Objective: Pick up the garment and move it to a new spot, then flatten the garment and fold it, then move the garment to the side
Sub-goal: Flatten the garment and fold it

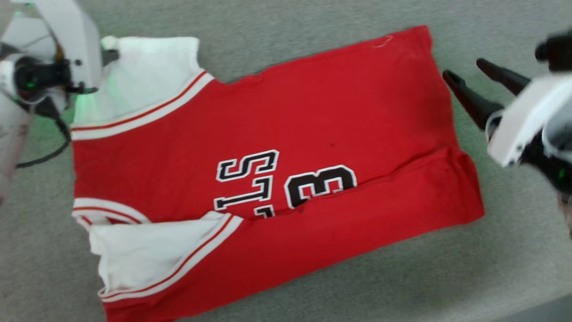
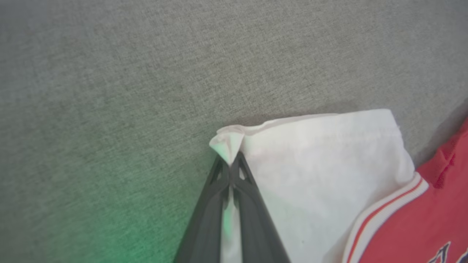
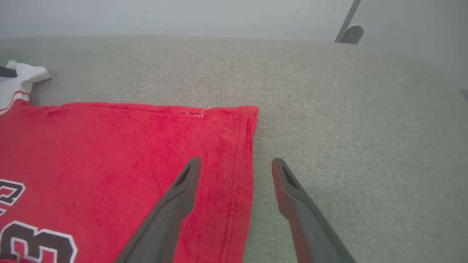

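Garment: flat on grey surface, near edge folded over lettering | left gripper: pinching far white strap corner, likely to lift for second fold | right gripper: spread, astride hem near far corner, grip pending

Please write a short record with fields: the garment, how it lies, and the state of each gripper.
garment: red basketball jersey, black white-outlined lettering, white inside
position: spread on the grey fabric surface, one long side folded over
left gripper: shut on a white shoulder corner
right gripper: open at the hem edge, holding nothing
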